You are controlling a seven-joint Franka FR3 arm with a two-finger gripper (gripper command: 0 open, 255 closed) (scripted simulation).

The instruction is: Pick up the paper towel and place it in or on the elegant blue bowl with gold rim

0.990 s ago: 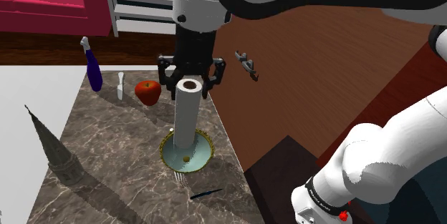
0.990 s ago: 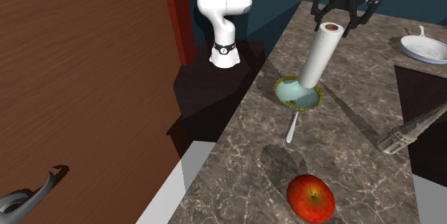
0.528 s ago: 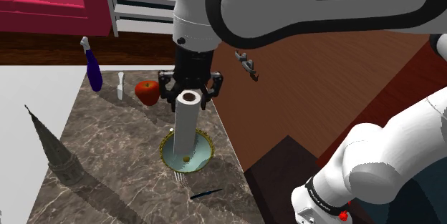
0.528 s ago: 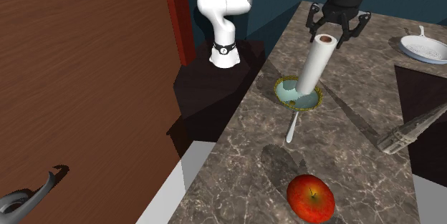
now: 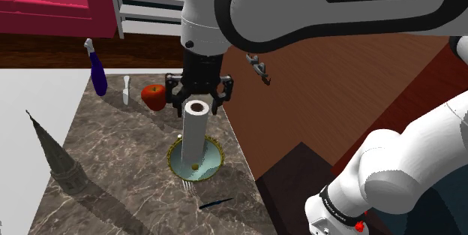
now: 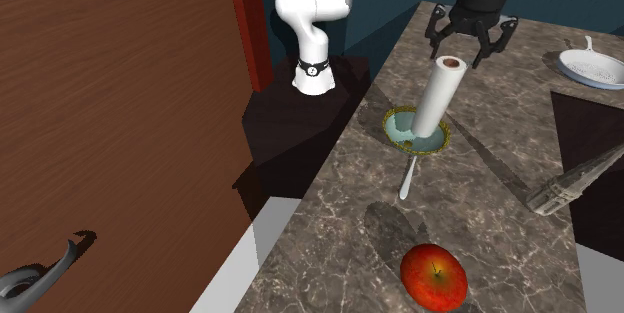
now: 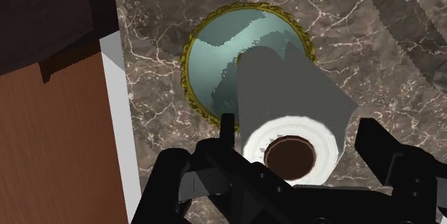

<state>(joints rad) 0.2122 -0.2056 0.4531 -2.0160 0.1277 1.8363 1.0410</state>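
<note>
Now | my claw [image 5: 197,104] open, fingers apart at both sides of roll top, seems no contact | paper towel [image 5: 196,136] stands upright in gold-rim bowl [image 5: 196,172], long axis vertical, directly below claw | task prob. done; retreat straight up.

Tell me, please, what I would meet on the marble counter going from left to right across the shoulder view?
grey spire model → purple bottle → small white utensil → red apple → white paper towel roll
</note>
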